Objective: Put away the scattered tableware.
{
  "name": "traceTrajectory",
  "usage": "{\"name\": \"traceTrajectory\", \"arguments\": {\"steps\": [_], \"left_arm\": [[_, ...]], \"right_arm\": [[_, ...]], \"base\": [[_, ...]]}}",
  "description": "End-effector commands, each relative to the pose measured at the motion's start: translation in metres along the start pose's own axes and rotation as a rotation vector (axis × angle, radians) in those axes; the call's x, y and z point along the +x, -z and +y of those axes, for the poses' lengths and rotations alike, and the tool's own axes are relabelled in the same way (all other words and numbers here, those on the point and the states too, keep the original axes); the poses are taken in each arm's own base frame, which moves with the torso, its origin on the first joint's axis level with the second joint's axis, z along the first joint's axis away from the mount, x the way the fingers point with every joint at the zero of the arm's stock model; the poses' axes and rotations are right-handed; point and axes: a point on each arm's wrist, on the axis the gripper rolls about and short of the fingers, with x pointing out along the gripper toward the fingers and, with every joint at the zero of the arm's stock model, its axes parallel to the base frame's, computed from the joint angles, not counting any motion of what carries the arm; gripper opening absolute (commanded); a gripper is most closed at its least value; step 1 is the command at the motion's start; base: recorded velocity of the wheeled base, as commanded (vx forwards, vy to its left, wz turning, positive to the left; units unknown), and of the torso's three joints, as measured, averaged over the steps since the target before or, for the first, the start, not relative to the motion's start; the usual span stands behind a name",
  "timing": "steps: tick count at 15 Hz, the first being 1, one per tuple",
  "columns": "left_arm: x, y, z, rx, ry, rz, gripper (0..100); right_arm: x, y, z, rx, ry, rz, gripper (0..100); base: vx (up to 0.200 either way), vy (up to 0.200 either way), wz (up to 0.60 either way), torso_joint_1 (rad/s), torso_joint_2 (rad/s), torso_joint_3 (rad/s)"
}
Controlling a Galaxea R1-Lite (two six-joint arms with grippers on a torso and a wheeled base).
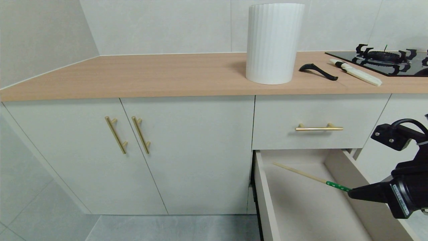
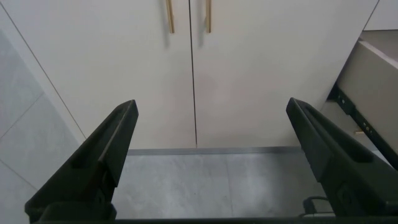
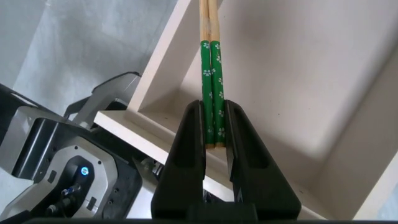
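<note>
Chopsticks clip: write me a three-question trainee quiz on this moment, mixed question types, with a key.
1. True or false: the left gripper is shut.
2. Multiple choice: how many chopsticks is the right gripper shut on? A) one B) two C) four
3. Fill in: the chopsticks' free ends reach out over the open ____.

Key: 1 false, its jaws stand wide apart with nothing between them; 2 B; 3 drawer.
</note>
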Motion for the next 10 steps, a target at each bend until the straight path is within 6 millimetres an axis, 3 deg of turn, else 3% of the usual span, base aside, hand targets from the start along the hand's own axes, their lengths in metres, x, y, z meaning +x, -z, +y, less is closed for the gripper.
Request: {"name": "traceTrajectory", "arguments": {"steps": [1,2,3,5,10], "left_arm": [[0.0,0.0,0.0,0.0,0.0,0.001,100],[0.0,0.0,0.0,0.0,-0.002,0.001,100],[0.0,0.0,0.0,0.0,0.0,0.001,100],[0.0,0.0,0.0,0.0,0.0,0.001,100],[0.0,0.0,0.0,0.001,0.0,0.001,100]], "right_arm": [[0.018,-0.002,-0.004,0.016,0.014,0.061,0],[0.049,-0.006,-0.014,0.046,0.072,0.156,0],[0.061,-0.007,-0.018,0.055,0.098,0.186,0],[0.104,-0.01,-0.028,0.133,0.176,0.255,0],[0.166,-0.007,-0.034,0.232,0.206,0.276,0]], "base": [[0.0,0.0,0.0,0.0,0.0,0.0],[0.0,0.0,0.0,0.0,0.0,0.0],[0.0,0.0,0.0,0.0,0.0,0.0],[0.0,0.0,0.0,0.0,0.0,0.0],[0.0,0.0,0.0,0.0,0.0,0.0]]}}
